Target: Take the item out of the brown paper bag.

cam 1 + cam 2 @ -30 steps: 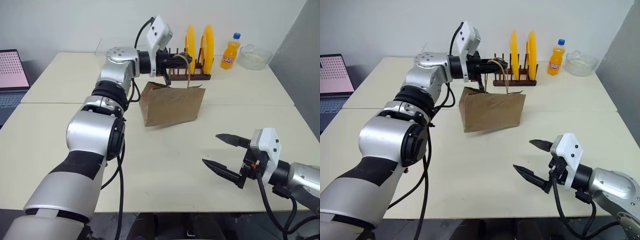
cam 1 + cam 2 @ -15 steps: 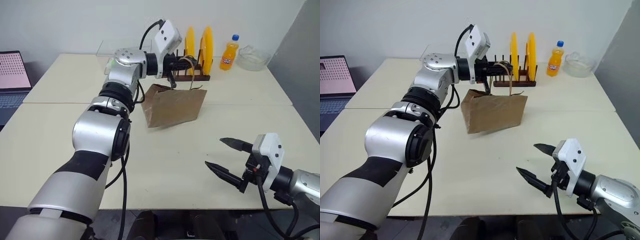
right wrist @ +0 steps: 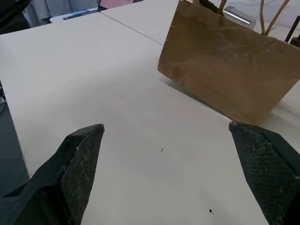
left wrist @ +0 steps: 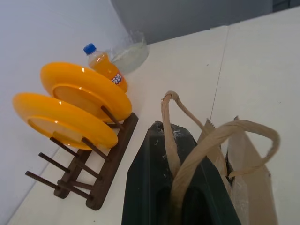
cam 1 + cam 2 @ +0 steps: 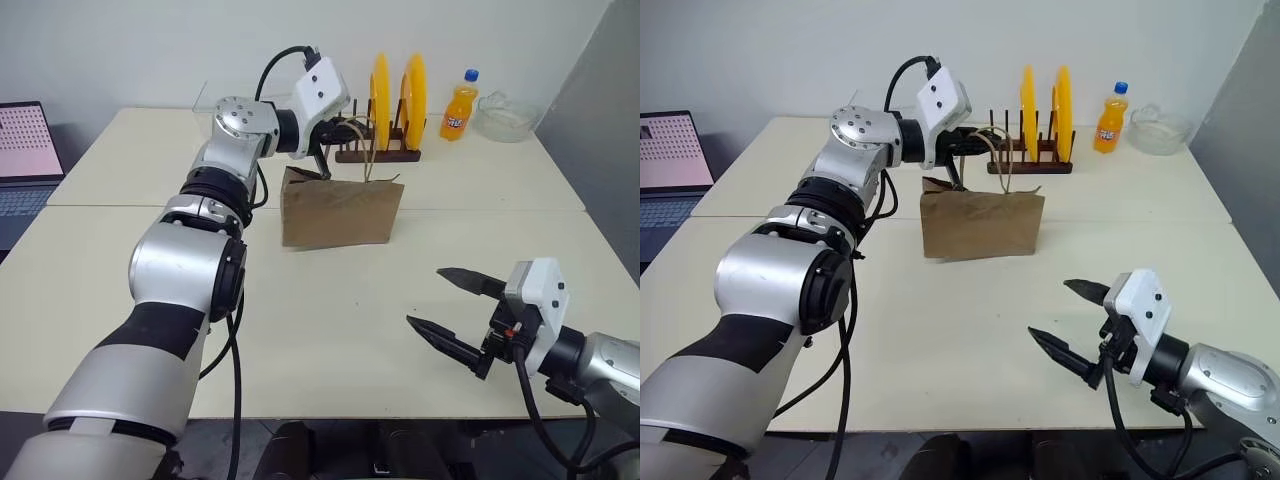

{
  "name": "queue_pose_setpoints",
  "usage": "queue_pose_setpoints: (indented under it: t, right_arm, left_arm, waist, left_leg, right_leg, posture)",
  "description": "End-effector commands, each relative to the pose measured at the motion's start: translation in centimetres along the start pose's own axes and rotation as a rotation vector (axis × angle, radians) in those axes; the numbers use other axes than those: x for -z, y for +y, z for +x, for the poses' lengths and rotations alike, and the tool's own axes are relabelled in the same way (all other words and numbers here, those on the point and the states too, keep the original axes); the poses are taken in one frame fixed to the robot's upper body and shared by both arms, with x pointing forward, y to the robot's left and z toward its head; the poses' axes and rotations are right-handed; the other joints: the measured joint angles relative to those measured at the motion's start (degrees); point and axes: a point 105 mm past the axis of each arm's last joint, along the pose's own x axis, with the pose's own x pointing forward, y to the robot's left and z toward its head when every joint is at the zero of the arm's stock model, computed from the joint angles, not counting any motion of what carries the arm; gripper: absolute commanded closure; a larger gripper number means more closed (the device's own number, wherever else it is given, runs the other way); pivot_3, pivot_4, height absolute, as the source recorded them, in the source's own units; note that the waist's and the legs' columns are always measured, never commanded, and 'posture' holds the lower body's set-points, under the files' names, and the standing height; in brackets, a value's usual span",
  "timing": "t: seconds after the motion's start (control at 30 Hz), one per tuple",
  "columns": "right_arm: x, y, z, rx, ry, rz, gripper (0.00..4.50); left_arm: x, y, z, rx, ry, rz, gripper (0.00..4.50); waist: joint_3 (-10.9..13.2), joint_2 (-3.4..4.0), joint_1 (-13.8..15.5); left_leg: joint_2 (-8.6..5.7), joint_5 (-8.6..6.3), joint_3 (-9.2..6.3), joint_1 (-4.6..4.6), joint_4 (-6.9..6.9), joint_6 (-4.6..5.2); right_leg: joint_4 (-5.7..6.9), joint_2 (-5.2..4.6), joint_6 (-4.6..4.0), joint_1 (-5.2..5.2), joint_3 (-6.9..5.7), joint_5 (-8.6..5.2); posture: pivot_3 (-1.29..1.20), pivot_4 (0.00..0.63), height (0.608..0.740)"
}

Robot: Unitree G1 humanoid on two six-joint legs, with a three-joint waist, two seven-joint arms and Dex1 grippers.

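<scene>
Our left gripper (image 5: 975, 143) is clamped on the cord handles (image 4: 187, 159) of the brown paper bag (image 5: 340, 211), which stands upright mid-table. Behind it sits a wooden rack (image 5: 380, 152) with 2 yellow plates (image 5: 396, 92), then an orange soda bottle (image 5: 460, 104) far right. Near right, our right gripper (image 5: 450, 312) hovers over the table (image 5: 330, 330), fingers apart, holding nothing. We cannot see the item.

Two yellow plates (image 5: 395, 90) stand on edge in a dark wooden dish rack (image 5: 380, 152) near the table's (image 5: 330, 310) far edge. An orange soda bottle (image 5: 460, 103) with a blue cap stands toward the far right corner, beside a clear glass bowl (image 5: 508, 115). A laptop (image 5: 25, 150) sits off the table's left edge.
</scene>
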Motion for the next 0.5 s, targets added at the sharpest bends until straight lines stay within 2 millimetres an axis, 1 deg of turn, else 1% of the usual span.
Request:
queue_pose_setpoints:
  t: [0.03, 0.17, 0.27, 0.43, 0.5]
  right_arm:
    - [-0.9, 0.8, 0.3, -0.034, -0.025, -0.032, 0.0]
    - [-0.8, 0.3, 0.7, -0.009, -0.013, -0.03, 0.0]
    - [-1.0, -0.5, 1.0, 0.043, -0.015, -0.054, 0.0]
    - [-1.4, -0.8, 1.3, 0.054, -0.033, -0.068, 0.0]
    - [-1.5, -0.7, 1.5, 0.05, -0.038, -0.069, 0.0]
  left_arm:
    - [-0.6, 1.1, -0.3, -0.071, 0.002, 0.069, 4.46]
    - [0.3, 1.2, -0.4, -0.102, 0.027, 0.071, 4.46]
    - [1.0, 1.3, -0.7, -0.125, 0.043, 0.075, 4.46]
    - [2.1, 1.6, -1.3, -0.164, 0.069, 0.04, 4.46]
    - [2.6, 1.7, -1.6, -0.165, 0.08, 0.012, 4.05]
  waist:
    - [0.0, 0.0, -0.01]
    - [0.0, 0.0, -0.02]
    - [0.0, 0.0, -0.07]
    - [0.0, 0.0, -0.02]
    - [0.0, 0.0, -0.05]
  left_leg:
    - [0.0, 0.0, 0.0, 0.0, 0.0, 0.0]
    - [0.0, 0.0, 0.0, 0.01, 0.0, 0.0]
    - [0.01, 0.0, 0.01, 0.01, 0.0, 0.0]
    - [0.01, 0.0, 0.01, 0.01, 0.0, 0.0]
    - [0.01, 0.0, 0.0, 0.01, 0.0, 0.0]
  right_leg:
    - [0.0, 0.0, 0.0, 0.0, 0.0, 0.0]
    - [0.0, 0.0, 0.0, 0.0, 0.0, 0.0]
    - [0.01, 0.0, 0.0, 0.0, 0.01, 0.0]
    - [0.02, 0.0, -0.01, -0.01, 0.01, 0.0]
    - [0.02, 0.0, -0.01, -0.01, 0.0, 0.01]
  posture:
    - [0.0, 0.15, 0.74]
    - [0.0, 0.15, 0.74]
    - [0.0, 0.15, 0.74]
    - [0.0, 0.15, 0.74]
    - [0.0, 0.15, 0.74]
